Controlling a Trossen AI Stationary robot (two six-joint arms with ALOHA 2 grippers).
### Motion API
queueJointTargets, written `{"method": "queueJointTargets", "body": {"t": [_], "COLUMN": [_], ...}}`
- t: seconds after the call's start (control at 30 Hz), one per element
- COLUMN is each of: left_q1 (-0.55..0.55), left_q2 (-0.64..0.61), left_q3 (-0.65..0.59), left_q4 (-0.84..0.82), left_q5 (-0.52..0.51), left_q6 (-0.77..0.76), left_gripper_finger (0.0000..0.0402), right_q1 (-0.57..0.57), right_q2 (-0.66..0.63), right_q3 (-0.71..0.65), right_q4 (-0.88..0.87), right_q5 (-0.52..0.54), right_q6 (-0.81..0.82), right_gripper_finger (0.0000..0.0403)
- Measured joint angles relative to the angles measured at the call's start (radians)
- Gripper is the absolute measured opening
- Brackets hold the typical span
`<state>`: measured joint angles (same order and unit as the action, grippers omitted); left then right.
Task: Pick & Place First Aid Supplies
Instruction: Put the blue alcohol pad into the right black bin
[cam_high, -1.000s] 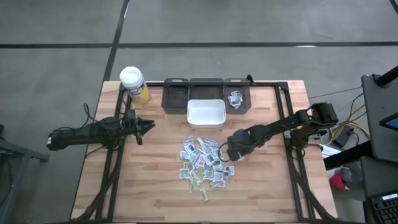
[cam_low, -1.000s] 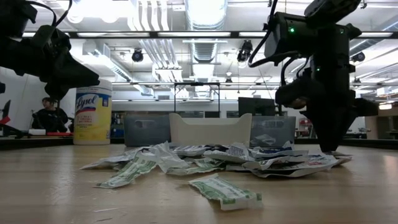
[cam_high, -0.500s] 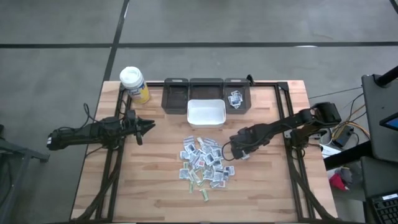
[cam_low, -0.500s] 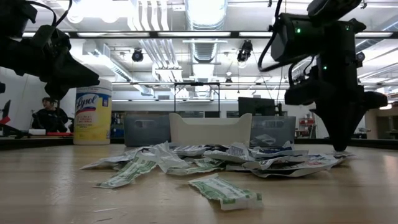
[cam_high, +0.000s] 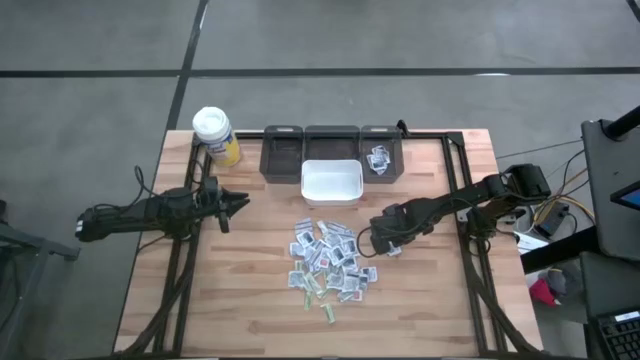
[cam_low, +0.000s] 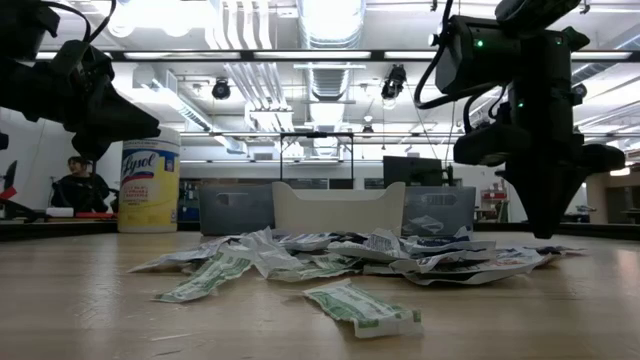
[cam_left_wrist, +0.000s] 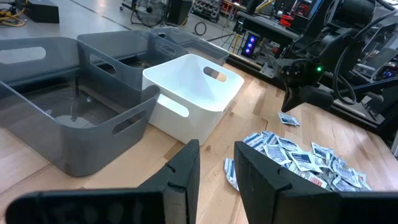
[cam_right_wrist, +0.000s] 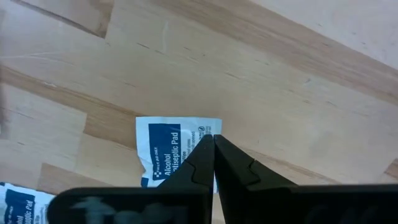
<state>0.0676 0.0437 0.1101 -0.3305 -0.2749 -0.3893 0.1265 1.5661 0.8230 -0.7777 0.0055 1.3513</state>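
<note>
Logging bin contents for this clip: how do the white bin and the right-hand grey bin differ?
The white bin is empty; the right-hand grey bin holds packets. The white bin stands nearer the packet pile, the grey one in the back row. Both are open-topped with handle slots.

Partly covered by the closed right hand (cam_right_wrist: 214, 138): alcohol pad packet (cam_right_wrist: 168, 152), print mostly readable. Too small to read from above: heap of packets (cam_high: 328, 262).
</note>
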Motion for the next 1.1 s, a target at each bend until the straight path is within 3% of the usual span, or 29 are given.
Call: {"method": "queueJointTargets", "body": {"t": [0.5,0.87,1.1], "left_q1": [0.0,0.0,0.0], "left_q2": [0.0,0.0,0.0], "left_q3": [0.0,0.0,0.0], "left_q4": [0.0,0.0,0.0], "left_q5": [0.0,0.0,0.0], "left_q6": [0.0,0.0,0.0], "left_gripper_finger": [0.0094,0.0094,0.0094], "right_q1": [0.0,0.006,0.006], "right_q2": [0.021,0.092,0.093], "right_q3": [-0.002,-0.005,-0.007], "right_q4": [0.015,0.063,0.053], "right_q5": [-0.003,-0.013,-0.015], "right_q6": [0.0,0.003,-0.012], "right_gripper_finger": [0.0114,0.0108,0.0069]}}
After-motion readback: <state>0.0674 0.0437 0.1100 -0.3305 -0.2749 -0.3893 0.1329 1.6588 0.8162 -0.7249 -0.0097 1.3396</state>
